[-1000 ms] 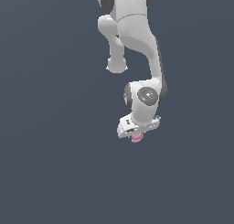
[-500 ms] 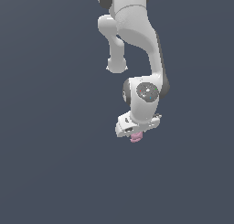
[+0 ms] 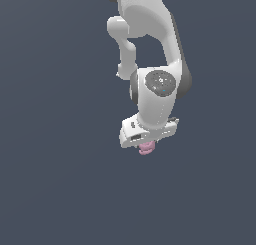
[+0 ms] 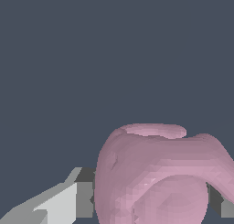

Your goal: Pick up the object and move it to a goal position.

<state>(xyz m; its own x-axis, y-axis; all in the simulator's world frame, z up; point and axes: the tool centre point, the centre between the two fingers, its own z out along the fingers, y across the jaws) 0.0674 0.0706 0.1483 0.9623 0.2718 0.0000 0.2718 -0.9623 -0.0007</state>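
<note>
A plain dark blue-grey backdrop (image 3: 50,139) fills the exterior view from edge to edge, with no seam, edge or marking visible anywhere on it. In the wrist view the same flat blue-grey backdrop (image 4: 91,49) covers the whole upper half of the frame and both upper corners.

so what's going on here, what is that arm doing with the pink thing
A white robot arm in a simulated scene is working on a small pink lump. In the exterior view the lump sits right under the arm's tool, tucked against its underside. The wrist view shows the lump filling the space between the grey fingers, which points to a grip. No goal marker shows in either view.
</note>
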